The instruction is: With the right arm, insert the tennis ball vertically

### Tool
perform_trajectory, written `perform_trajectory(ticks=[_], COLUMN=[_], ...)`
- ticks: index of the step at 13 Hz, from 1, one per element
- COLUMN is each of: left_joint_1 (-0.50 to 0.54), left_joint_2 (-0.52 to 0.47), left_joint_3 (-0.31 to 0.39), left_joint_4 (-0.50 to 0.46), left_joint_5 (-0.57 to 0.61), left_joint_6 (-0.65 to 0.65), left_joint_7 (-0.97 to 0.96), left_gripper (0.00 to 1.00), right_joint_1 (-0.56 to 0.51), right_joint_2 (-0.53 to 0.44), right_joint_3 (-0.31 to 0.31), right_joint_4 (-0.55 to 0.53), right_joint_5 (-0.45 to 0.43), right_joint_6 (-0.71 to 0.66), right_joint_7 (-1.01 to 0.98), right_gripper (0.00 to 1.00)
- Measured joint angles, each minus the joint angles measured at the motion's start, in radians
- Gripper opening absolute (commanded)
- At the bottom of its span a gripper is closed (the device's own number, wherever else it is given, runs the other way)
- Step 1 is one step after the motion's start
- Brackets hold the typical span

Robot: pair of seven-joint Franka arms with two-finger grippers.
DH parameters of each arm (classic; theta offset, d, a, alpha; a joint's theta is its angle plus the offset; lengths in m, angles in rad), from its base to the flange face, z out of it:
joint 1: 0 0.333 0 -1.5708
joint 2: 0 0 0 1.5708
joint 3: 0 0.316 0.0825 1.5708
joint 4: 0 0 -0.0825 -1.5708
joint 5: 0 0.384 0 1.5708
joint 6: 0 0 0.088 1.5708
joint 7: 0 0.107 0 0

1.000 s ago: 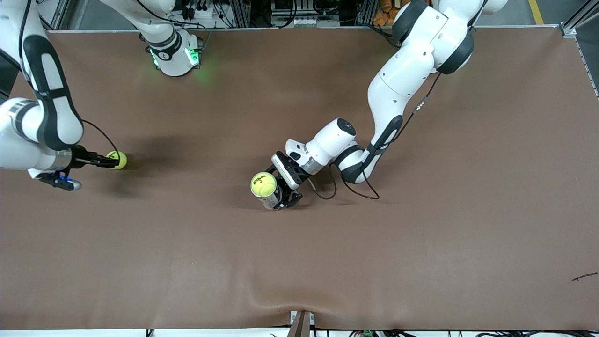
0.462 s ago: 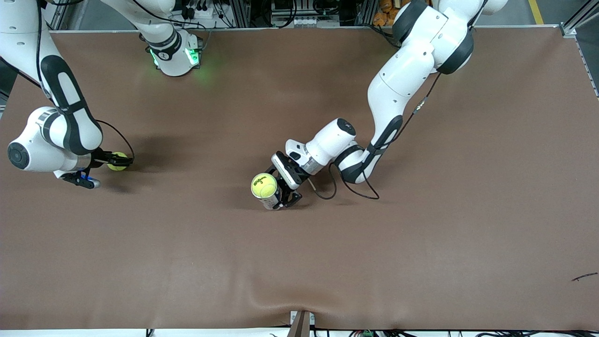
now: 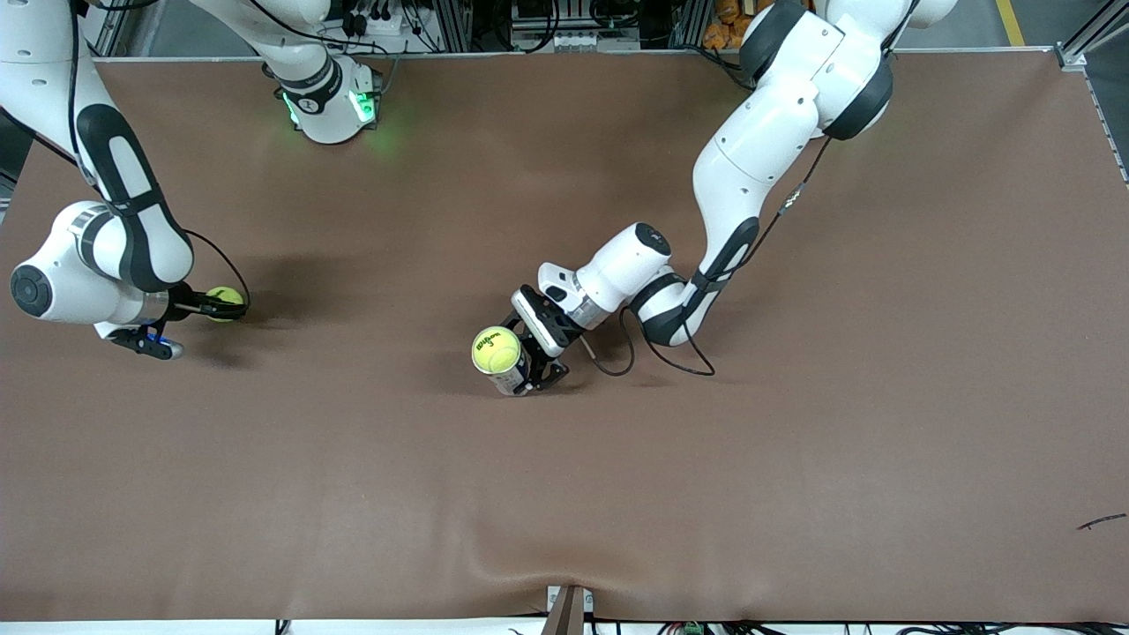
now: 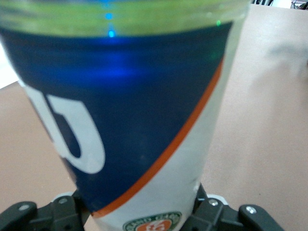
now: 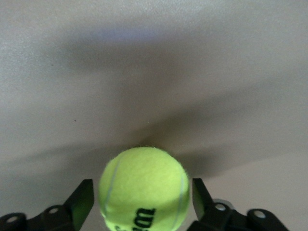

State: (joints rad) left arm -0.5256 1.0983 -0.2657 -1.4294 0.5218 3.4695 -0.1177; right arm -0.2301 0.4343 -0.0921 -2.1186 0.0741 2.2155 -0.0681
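1. Task obj. The tennis ball (image 5: 143, 187) is lying on the table (image 3: 794, 441) at the right arm's end, well apart from the can. I am bracketing it with the right gripper (image 3: 214, 306), coming in low and pointing steeply down.

2. Handling, est. I am treating the ball as light, springy and felt-covered. The felt should give good friction, but the round shape may let it squirt out of an off-centre pinch. I am taking it across the widest part, one pad per side, approx. at mid-height. Moderate force only, since hard squeezing would just deform it.

3. Jaw state, right. My fingers (image 5: 83, 197) are standing one on each side of the ball, with a slim gap showing on at least one side. I am not clamping it yet.

4. Jaw state, left. I am gripping the can (image 4: 134, 120) with the left gripper (image 3: 534, 370), pads pressed on its lower wall. It is standing upright near the table centre.

5. Containers. The can is a clear-walled tube with a blue, white and orange label. A second ball (image 3: 496, 350) is sitting at its mouth. The wrist view is showing green through the clear band at the rim. I cannot tell what lies lower, as the label is hiding it.

6. Caution. With the mouth occupied, I am expecting little room for a straight-down insertion.
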Motion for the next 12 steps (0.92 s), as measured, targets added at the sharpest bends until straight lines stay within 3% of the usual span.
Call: perform_trajectory(ticks=[2, 5, 9, 12], left_joint_1=[0.0, 0.0, 0.0, 0.0], left_joint_2=[0.0, 0.0, 0.0, 0.0], left_joint_3=[0.0, 0.0, 0.0, 0.0], left_joint_4=[0.0, 0.0, 0.0, 0.001], left_joint_5=[0.0, 0.0, 0.0, 0.0], left_joint_6=[0.0, 0.0, 0.0, 0.0], left_joint_7=[0.0, 0.0, 0.0, 0.0], left_gripper=[0.8, 0.8, 0.8, 0.8], right_joint_1=[0.0, 0.0, 0.02, 0.116], right_joint_2=[-0.001, -0.003, -0.024, -0.035], right_joint_3=[0.0, 0.005, 0.08, 0.102], right_joint_4=[0.002, 0.038, 0.292, 0.42], right_joint_5=[0.0, 0.0, 0.015, 0.112], right_joint_6=[0.0, -0.025, -0.27, -0.357], right_joint_7=[-0.008, -0.035, -0.04, 0.031], right_gripper=[0.2, 0.2, 0.19, 0.2])
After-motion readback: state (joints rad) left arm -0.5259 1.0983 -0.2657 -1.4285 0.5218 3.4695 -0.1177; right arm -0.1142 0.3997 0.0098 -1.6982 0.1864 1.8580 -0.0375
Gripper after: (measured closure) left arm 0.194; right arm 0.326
